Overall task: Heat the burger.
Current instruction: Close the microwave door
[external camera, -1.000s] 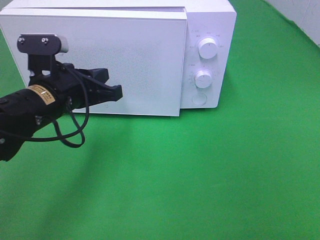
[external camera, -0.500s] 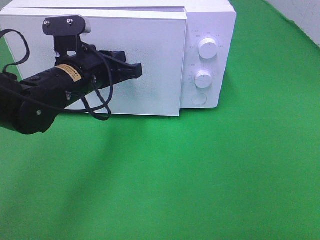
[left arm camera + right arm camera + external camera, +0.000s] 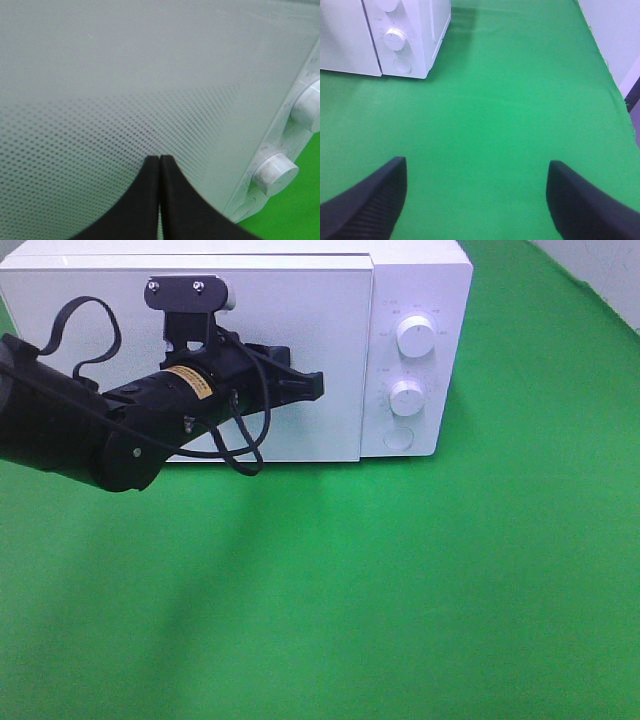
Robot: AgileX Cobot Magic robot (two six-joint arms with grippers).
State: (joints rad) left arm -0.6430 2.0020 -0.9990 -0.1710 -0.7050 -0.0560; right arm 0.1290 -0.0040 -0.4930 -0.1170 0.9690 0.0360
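Before the shut microwave (image 3: 300, 300), left gripper (image 3: 319, 387) has jaws clenched, right gripper (image 3: 476, 172) released. No burger in sight; dials (image 3: 408, 397) at three o'clock look unset.

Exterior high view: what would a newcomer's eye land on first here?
The black left arm stretches across the white microwave, with its shut pincer in front of the closed door. After that comes the bright green cloth all around, and the two white knobs right of the door.

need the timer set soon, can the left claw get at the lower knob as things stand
Probably yes: the left claw hangs shut before the door, and nothing stands between it and the lower knob close by.
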